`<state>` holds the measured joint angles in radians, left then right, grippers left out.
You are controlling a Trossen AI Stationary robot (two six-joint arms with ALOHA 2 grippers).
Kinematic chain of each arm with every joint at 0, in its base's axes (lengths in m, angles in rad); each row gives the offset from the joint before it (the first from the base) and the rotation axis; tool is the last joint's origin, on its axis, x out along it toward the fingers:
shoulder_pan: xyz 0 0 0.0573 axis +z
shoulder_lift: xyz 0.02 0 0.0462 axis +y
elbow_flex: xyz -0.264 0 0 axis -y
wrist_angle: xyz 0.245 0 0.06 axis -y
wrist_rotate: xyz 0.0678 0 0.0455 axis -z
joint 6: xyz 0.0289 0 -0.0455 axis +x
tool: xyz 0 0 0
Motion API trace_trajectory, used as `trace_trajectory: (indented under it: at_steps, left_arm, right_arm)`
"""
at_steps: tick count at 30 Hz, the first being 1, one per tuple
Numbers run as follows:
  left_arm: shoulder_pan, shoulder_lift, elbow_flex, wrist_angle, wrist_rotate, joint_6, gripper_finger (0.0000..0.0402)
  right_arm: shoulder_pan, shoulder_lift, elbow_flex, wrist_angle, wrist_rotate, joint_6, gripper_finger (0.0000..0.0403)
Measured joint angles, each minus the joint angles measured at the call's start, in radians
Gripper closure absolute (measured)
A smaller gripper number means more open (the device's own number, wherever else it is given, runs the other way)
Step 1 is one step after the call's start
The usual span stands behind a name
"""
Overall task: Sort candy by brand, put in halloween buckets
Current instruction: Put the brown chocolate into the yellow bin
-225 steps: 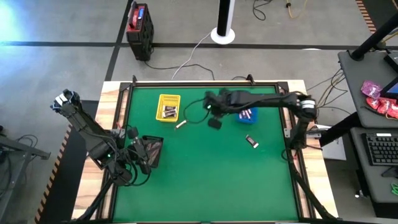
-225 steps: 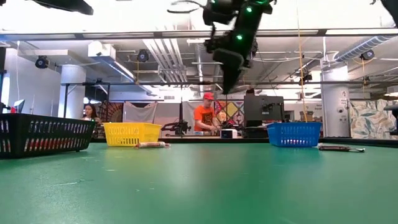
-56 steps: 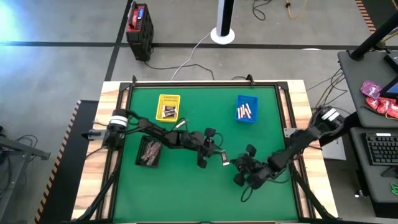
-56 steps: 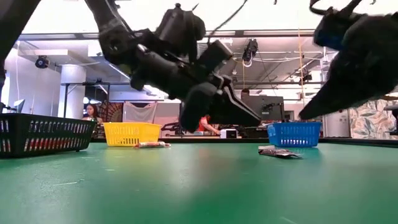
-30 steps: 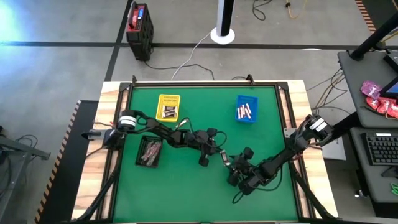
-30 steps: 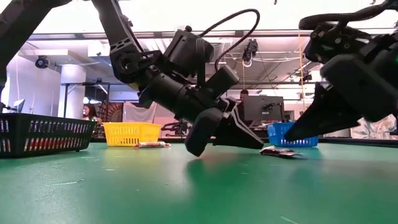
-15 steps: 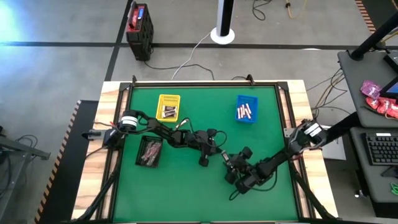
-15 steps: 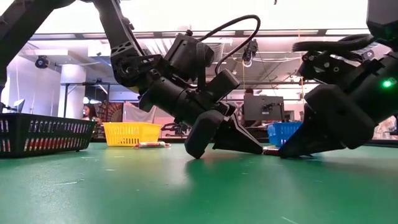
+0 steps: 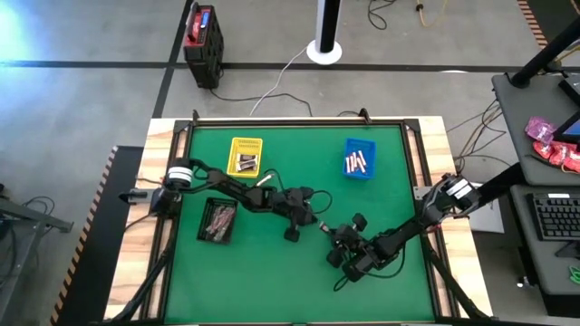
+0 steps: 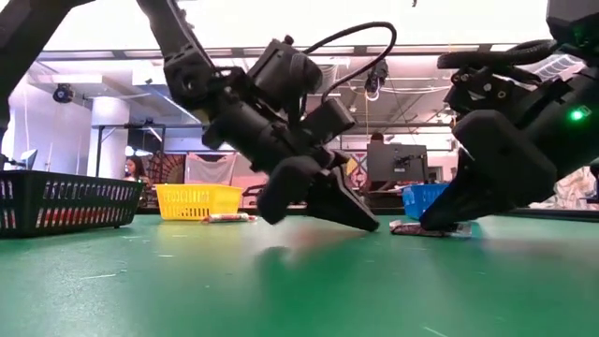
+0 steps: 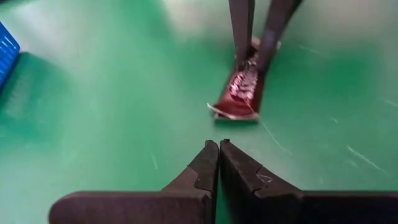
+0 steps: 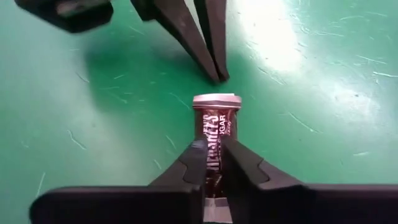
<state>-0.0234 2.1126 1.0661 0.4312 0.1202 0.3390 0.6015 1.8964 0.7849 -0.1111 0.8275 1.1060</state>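
Observation:
A dark brown wrapped candy bar (image 12: 214, 124) lies flat on the green table, right of its middle (image 9: 323, 227). My right gripper (image 12: 215, 155) reaches in from the right and is shut on it. My left gripper (image 11: 219, 144) is shut and empty. Its tips hover just short of the bar's other end (image 11: 235, 113), a little above the table (image 10: 372, 225). The yellow bin (image 9: 246, 156) and the blue bin (image 9: 360, 160) stand at the back. The black bin (image 9: 218, 220) stands at the left. All three hold candy. My right gripper pinches the bar's two long sides (image 12: 214, 149) between its two fingers, at the end nearest the right arm. The fingers (image 11: 242, 37) slant down from the table's right and near side and lie along the bar. The bar lies flat on the table.
A loose whitish candy (image 10: 227, 218) lies on the table beside the yellow bin. The two grippers' tips are close together over the bar. A raised black frame (image 9: 181, 181) edges the green table. People show in the room beyond the table.
My right gripper has gone left toward the candy bar and down, and its fingers now stand on the bar. My left gripper, whose tips were at the bar, has drawn back a little toward the table's left and tipped up off it.

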Motion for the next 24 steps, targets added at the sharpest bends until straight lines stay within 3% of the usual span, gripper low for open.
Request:
trace_trajectory:
  at_steps: [5, 9, 16, 24]
  left_arm:
    - [0.002, -0.084, -0.006, -0.107, 0.005, 0.064, 0.0401]
    - [0.002, -0.102, -0.022, -0.116, 0.099, 0.132, 0.0401]
    - [0.001, -0.112, -0.036, -0.121, 0.108, 0.099, 0.0401]
    - [0.001, -0.223, -0.117, -0.107, 0.151, 0.112, 0.0401]
  right_arm:
    - [0.000, -0.030, -0.002, -0.006, 0.008, -0.007, 0.0380]
    - [0.000, -0.057, -0.002, -0.007, 0.008, -0.005, 0.0382]
    - [0.001, -0.122, -0.007, -0.026, 0.037, -0.017, 0.0395]
    - [0.002, -0.226, -0.034, -0.017, 0.059, 0.041, 0.0396]
